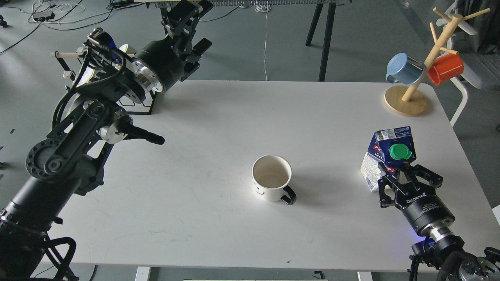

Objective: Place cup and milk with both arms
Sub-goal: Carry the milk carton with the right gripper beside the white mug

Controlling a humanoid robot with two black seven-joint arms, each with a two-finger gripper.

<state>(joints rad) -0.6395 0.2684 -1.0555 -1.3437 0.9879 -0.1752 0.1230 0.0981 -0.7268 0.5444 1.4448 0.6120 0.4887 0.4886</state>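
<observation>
The right gripper [406, 175] is closed around the lower part of the milk carton [384, 156], which stands to the right of the cup [272, 177] on the white table [218, 128]. The left gripper [183, 15] hangs beyond the table's far left corner, well away from the cup; whether its fingers are apart cannot be told.

The milk [384, 156] — its lower body hidden behind the right gripper [406, 177] — left gripper's [183, 15] fingers indistinct

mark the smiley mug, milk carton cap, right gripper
smiley mug [271, 178]: head view, on its inner wall.
milk carton cap [400, 152]: head view, on the green top.
right gripper [406, 172]: head view, between its fingertips.
</observation>
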